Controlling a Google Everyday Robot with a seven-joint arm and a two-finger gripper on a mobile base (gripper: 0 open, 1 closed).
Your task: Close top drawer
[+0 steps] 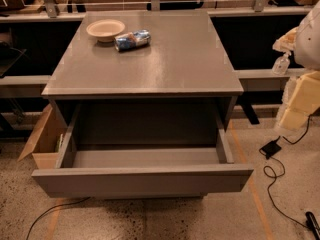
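Standing open, the top drawer [142, 182] shows grey interior; gripper [299, 102] at right, state unclear.

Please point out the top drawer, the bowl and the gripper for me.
top drawer [142, 180], camera view: middle of its flat grey front.
bowl [105, 29], camera view: centre of its pale hollow.
gripper [299, 100], camera view: its pale body at the right edge.

The top drawer [142, 180] is seen in plain matte grey, front and interior alike, and the same grey is carried by the cabinet top [165, 64]. A cream bowl [105, 30] and a blue-and-silver can [132, 40] are shown on it. The gripper [285, 51], at the right edge, is coloured white and pale yellow. The floor [150, 219] is speckled beige.
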